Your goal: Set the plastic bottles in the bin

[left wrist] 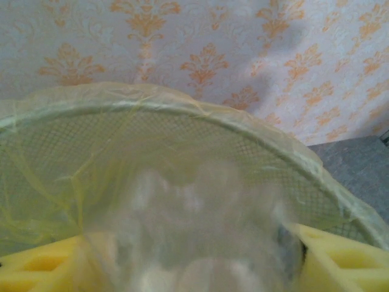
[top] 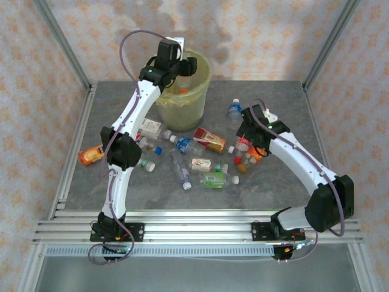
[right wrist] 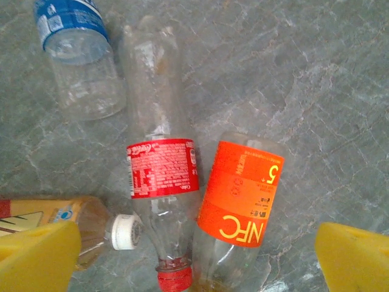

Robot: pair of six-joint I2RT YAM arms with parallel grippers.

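Observation:
My left gripper [top: 181, 64] hangs over the bin [top: 182, 106], a round bucket lined with a yellowish bag. In the left wrist view a clear plastic bottle [left wrist: 194, 231] shows as a blur between the yellow fingers [left wrist: 340, 255], loose from them, with a dark gap at the right finger. The bin's rim [left wrist: 200, 115] curves just beyond it. My right gripper [top: 246, 143] stands open low over the table. Beneath it lie a clear bottle with a red label and red cap [right wrist: 163, 167] and an orange-labelled bottle [right wrist: 242, 194], side by side between its fingers [right wrist: 355, 261].
Several more bottles lie scattered on the grey table: a blue-labelled one [right wrist: 76, 55], a tea-coloured one with a white cap [right wrist: 91, 225], a green-labelled one [top: 214, 179], and an orange one [top: 91, 155] at the left edge. Metal frame posts border the table.

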